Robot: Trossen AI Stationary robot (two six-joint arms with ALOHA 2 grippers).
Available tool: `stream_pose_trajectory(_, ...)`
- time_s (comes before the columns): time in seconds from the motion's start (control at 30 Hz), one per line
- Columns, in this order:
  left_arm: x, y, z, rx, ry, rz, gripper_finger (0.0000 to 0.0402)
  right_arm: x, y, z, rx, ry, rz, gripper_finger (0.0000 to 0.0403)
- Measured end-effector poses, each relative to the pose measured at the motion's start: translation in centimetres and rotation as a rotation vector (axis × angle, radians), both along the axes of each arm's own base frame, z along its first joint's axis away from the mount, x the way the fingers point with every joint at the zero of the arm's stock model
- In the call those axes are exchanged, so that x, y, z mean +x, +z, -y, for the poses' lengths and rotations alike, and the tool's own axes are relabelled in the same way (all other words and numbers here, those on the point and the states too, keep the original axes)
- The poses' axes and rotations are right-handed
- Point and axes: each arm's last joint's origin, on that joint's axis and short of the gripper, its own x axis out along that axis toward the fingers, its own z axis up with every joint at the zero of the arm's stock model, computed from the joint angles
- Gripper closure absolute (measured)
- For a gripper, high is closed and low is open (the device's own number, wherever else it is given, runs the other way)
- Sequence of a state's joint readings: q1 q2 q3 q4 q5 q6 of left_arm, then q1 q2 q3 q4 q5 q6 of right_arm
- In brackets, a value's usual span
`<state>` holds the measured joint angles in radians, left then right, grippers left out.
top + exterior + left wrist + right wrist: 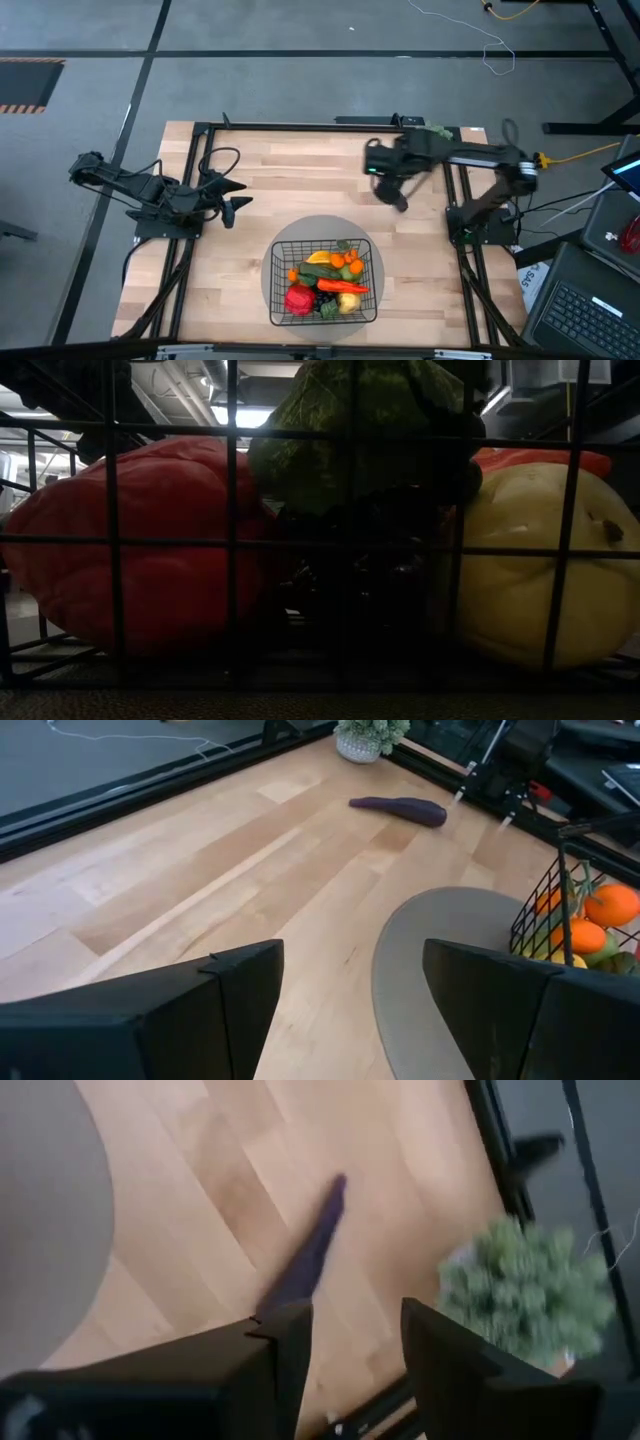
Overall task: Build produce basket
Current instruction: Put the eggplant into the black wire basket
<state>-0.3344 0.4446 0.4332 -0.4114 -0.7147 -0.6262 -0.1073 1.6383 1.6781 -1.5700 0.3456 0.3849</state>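
The black wire-mesh basket (pixel 323 283) stands on a grey round mat (pixel 300 232) near the table's near edge. It holds a red pepper (pixel 299 298), a carrot (pixel 343 287), oranges (pixel 346 262), grapes and green pieces. The low view looks through its mesh (pixel 232 540) at the pepper (pixel 150 550), a yellow fruit (pixel 520 560) and a green piece (pixel 370 420). A purple eggplant (pixel 400 810) (pixel 305 1260) lies flat on the wood at far right. My right gripper (pixel 350 1350) (pixel 385 188) hovers open over it without touching. My left gripper (pixel 350 1010) (pixel 238 205) waits open at the left.
A grey-green bushy ball in a small pot (pixel 525 1295) (pixel 368 735) stands by the far right corner, close to the eggplant. A black frame (pixel 300 125) rims the table. Bare wood (pixel 290 180) lies between the two arms and the mat.
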Motion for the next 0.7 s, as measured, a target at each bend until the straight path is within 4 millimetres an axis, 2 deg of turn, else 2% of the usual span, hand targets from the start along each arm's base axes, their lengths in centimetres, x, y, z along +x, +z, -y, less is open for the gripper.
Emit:
stream_pose_trajectory(0.13,0.0,0.0,0.0,0.0,0.0,0.001,0.0172,-3.6,-0.6,-0.4,-0.029,-0.057,0.039,0.0259)
stream_pose_trajectory(0.27,0.0,0.0,0.0,-0.006,0.002,0.004,0.0172,-4.5,-3.1,-0.5,0.006,-0.082,0.164,0.024)
stream_pose_trajectory(0.33,0.0,0.0,0.0,-0.018,0.007,0.01,0.0172,-4.2,-4.9,-0.6,0.016,-0.063,0.211,0.0222)
stream_pose_trajectory(0.43,0.0,0.0,0.0,-0.023,0.008,0.012,0.0172,-4.2,-8.2,-0.4,-0.016,-0.062,0.189,0.0189)
stream_pose_trajectory(0.57,0.0,0.0,0.0,-0.024,0.008,0.013,0.0172,-5.2,-12.4,0.0,0.03,-0.231,0.133,0.0147)
stream_pose_trajectory(0.7,0.0,0.0,0.0,-0.024,0.009,0.014,0.0172,-6.2,-15.8,0.1,0.029,-0.295,0.129,0.0123)
